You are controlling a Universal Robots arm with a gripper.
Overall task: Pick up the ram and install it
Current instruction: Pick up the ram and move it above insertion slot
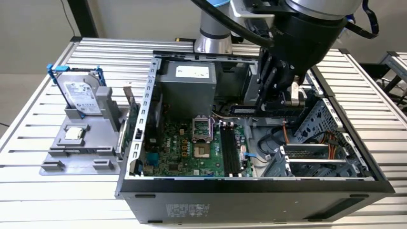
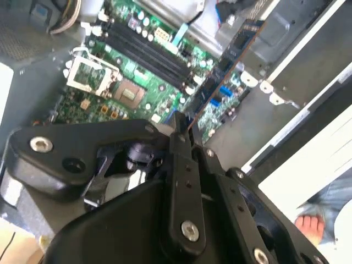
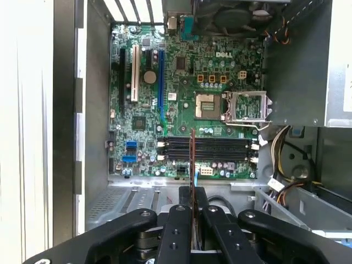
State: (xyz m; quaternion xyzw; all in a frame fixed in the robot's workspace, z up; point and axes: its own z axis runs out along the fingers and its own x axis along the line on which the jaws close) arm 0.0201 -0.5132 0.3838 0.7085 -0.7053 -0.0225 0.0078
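Ram [image 2: 223, 69]: long, narrow, thin circuit-board stick, dark grey-green, with a row of small rectangular chips along its face in the second wrist view. In the first wrist view it is edge-on, a thin line. Black metal fingers [image 3: 199, 198] are closed flat on both faces around the middle, no gap visible. Gripping the faces probably stops the stick twisting.

Position: in the air inside the open black computer case [image 1: 254, 188], above the green motherboard [image 3: 165, 82], not touching it. It appears to lie across the black memory slots [image 3: 220, 148] rather than along them, so not seated.

Case lies on the slatted aluminium desk [image 1: 38, 200]. Silver hard drive in blue-handled frame [image 1: 83, 95] stands well apart, at the exterior view's left.
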